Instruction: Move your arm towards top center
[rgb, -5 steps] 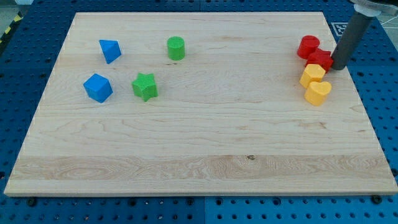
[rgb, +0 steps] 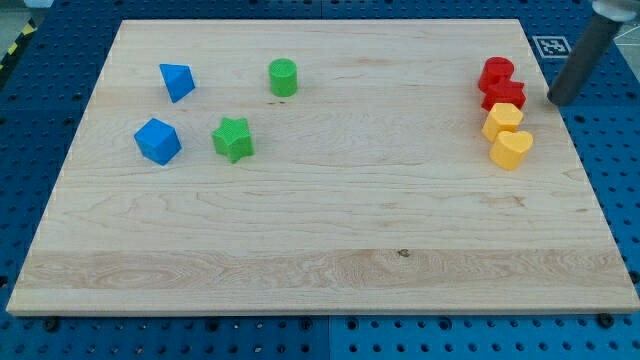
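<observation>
Since the task named no block, only a place, the step in hand looked like its very start. The board (rgb: 330, 220) filled most of the view, pale wood on a blue perforated table, and its far middle, the goal, was bare. The rod (rgb: 575, 62) came down at the far right, leaning over the board's right edge. It carried no jaws at all, so there was nothing to open, close or grip.

On the left half sat four blocks, well apart from the rod: a blue cube (rgb: 158, 141) nearest the left edge, a green star (rgb: 233, 138) just right of it, a blue wedge (rgb: 176, 81) farther back, and a green cylinder (rgb: 283, 77) to that one's right, farthest of the four. On the right half four more stood in a tight column running near to far: a yellow heart (rgb: 512, 149), a yellow block (rgb: 502, 119), a near red block (rgb: 505, 95) and a far red block (rgb: 495, 73), each touching or almost touching the next.

My tip (rgb: 553, 101) rested right of the near red block, close to it but apart, with a strip of bare wood between.

By my judgement, the next move called for a slide leftward and away toward the far edge. A straight leftward line would have met the red blocks, so the path wanted to pass beyond the far red block first. It should have ended short of the green cylinder.
</observation>
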